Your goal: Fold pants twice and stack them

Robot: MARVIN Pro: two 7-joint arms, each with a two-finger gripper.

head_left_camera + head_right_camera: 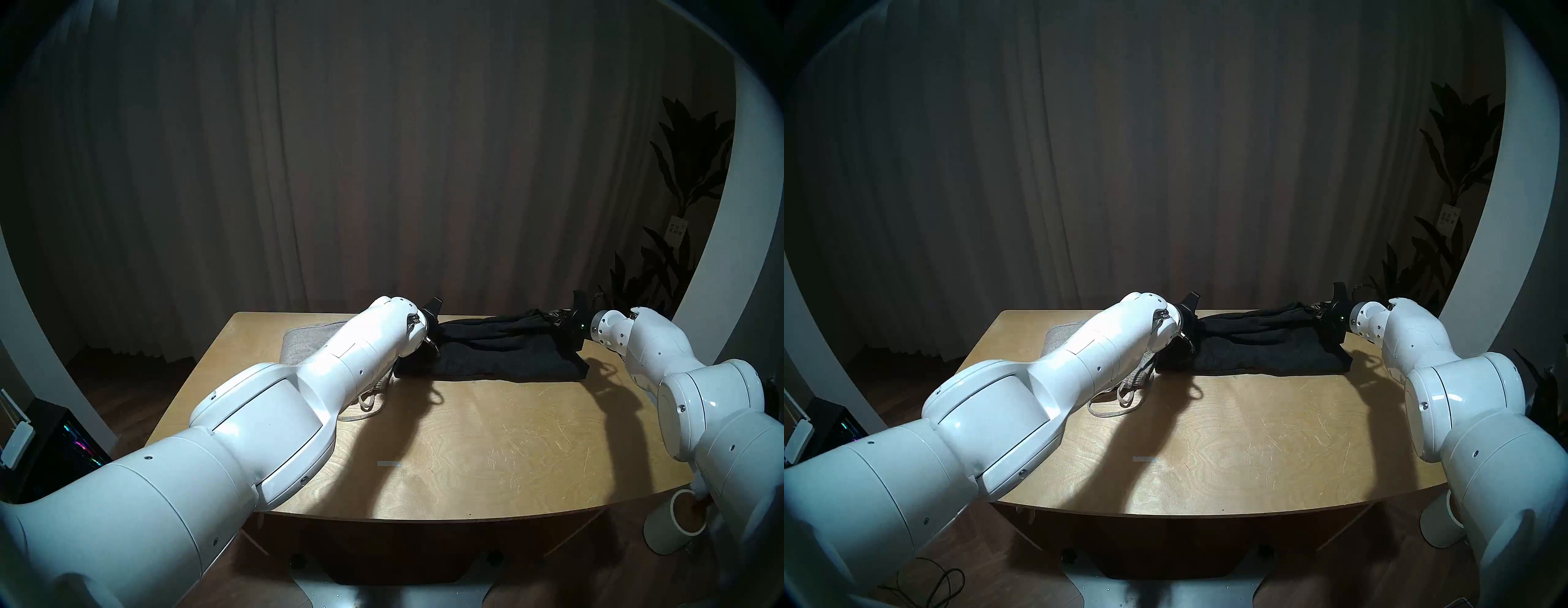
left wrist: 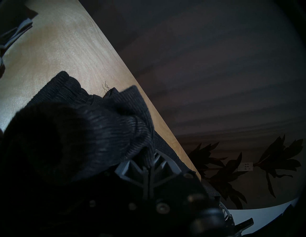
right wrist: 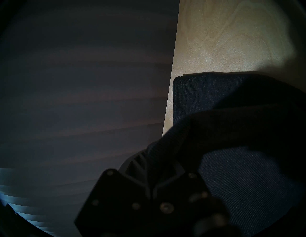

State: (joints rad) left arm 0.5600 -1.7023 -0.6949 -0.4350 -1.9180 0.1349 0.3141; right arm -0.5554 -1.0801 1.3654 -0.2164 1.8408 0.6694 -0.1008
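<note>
The black pants lie folded across the back of the wooden table. Their upper layer is raised along the far edge between both grippers. My left gripper is shut on the ribbed black fabric at the left end. At the right end, my right gripper is shut on the black cloth. The grey pants lie at the back left, largely hidden behind my left arm. Their pale drawstring trails onto the table.
The black pants reach close to the table's far edge. A small tape mark sits on the front half of the table. A white cylinder stands on the floor at the front right, and a plant behind the right corner.
</note>
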